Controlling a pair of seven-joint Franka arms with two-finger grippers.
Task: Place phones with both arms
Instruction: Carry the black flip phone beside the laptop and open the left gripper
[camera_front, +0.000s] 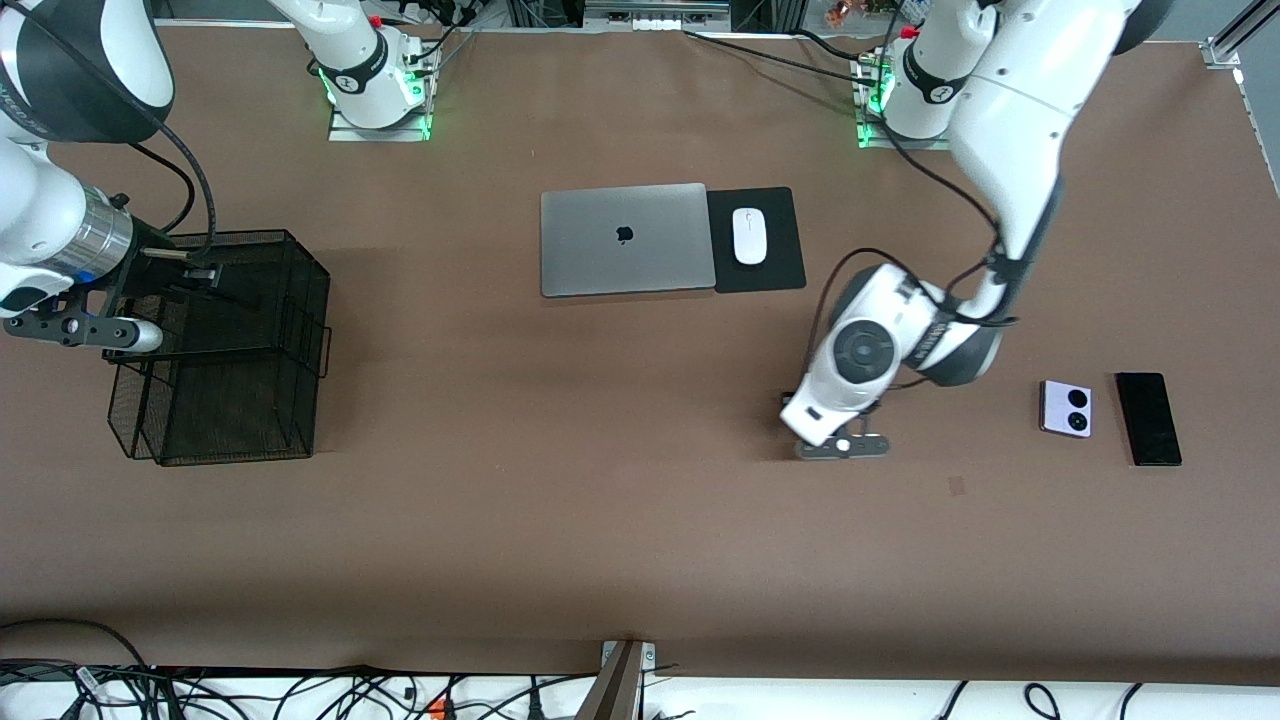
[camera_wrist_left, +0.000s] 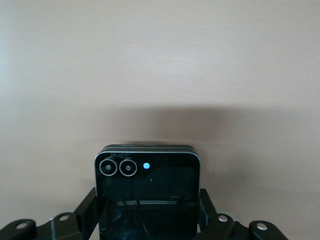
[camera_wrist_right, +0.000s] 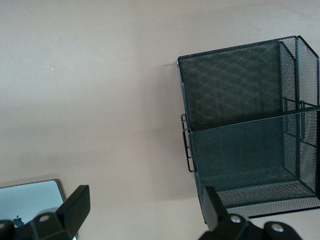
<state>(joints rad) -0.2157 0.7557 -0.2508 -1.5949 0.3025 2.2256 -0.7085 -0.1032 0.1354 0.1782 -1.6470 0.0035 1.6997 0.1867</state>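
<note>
Brown surface (camera_front: 600, 480): only the left wrist view shows the black folded phone (camera_wrist_left: 146, 192), clamped in the left claw (camera_wrist_left: 147, 220) mid-surface. Right claw (camera_wrist_right: 142, 210) gapes wide over the mesh basket (camera_wrist_right: 250, 135), both compartments bare.

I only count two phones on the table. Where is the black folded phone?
The black folded phone is clamped in the left claw, low over bare table between the laptop and the lilac phone.

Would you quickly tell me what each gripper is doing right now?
Left gripper: shut on the black folded phone, above the table.
Right gripper: open, empty, over the mesh basket.
</note>
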